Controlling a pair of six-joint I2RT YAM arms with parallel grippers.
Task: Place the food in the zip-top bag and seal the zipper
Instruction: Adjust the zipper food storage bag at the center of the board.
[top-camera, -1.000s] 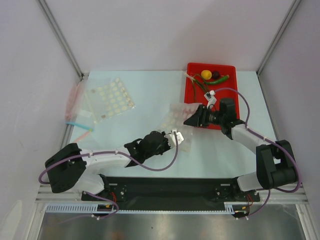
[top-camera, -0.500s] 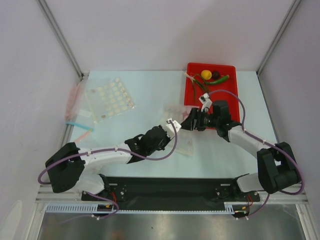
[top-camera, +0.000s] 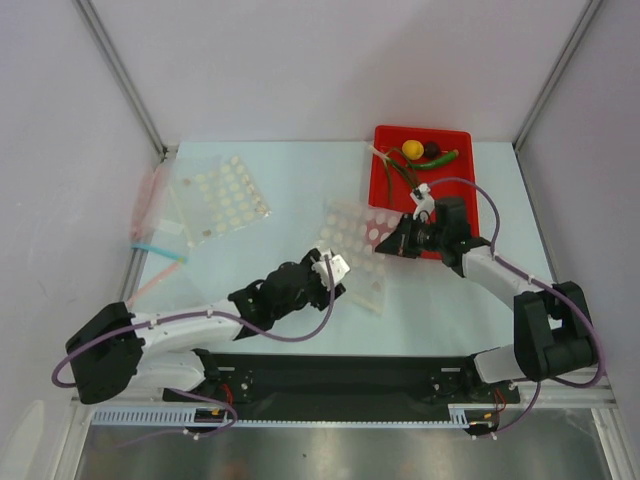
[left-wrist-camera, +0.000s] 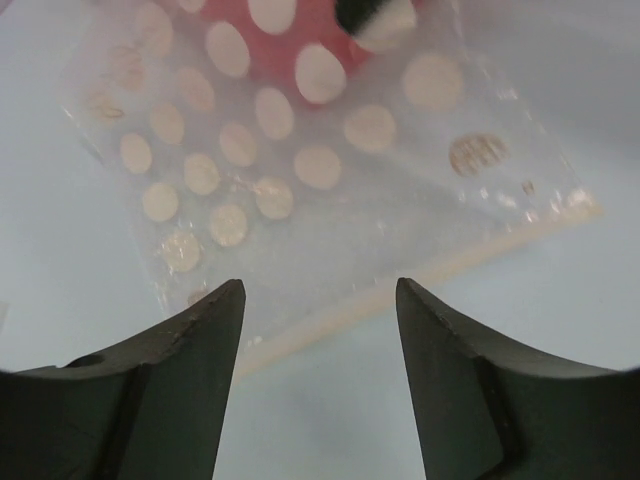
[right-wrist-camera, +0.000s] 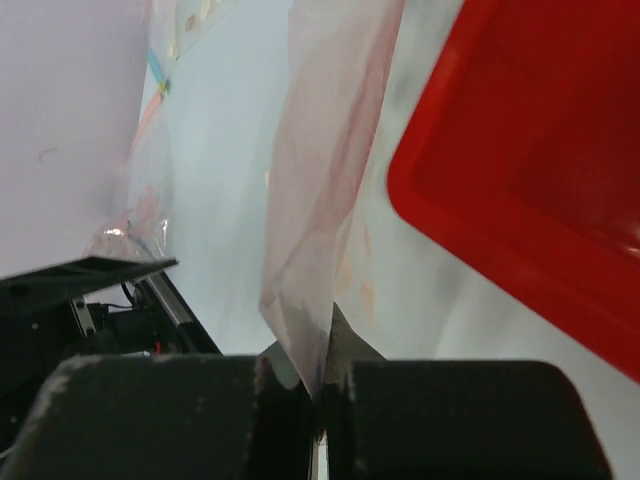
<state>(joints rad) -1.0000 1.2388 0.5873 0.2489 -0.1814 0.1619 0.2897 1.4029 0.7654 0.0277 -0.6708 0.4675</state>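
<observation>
Step in hand: getting the bag (top-camera: 352, 240) held and opened. No food is in it yet.

The bag hangs over the desk (top-camera: 290, 180) just left of the red tray (top-camera: 440, 130), w/ its right edge raised over the tray's near left corner. The right gripper (top-camera: 397, 240) is closed on that right edge; its wrist view shows thin film pinched between the fingers (right-wrist-camera: 150, 420) and lifted off the desk. The left gripper (top-camera: 335, 272) is open and holds nothing, jaws parked just short of the bag's near edge, where a pale strip (left-wrist-camera: 480, 260) runs along. Can't tell which edge carries the zipper, or whether the mouth is parted at all.

The food sits at the tray's far end, well apart from the bag: lemon (top-camera: 411, 149), dark ball (top-camera: 432, 150), green chili (top-camera: 442, 160), thin stalks (top-camera: 392, 168).

Next, imo:
- The left gripper goes fwd and closes on one layer of film only, opposite the right's pinch.
- The two then pull apart to gape the mouth.
- Grabbing both layers would keep it shut.
- One arm then has to let go to fetch food, so the mouth must stay open w/ a single hold.
</observation>
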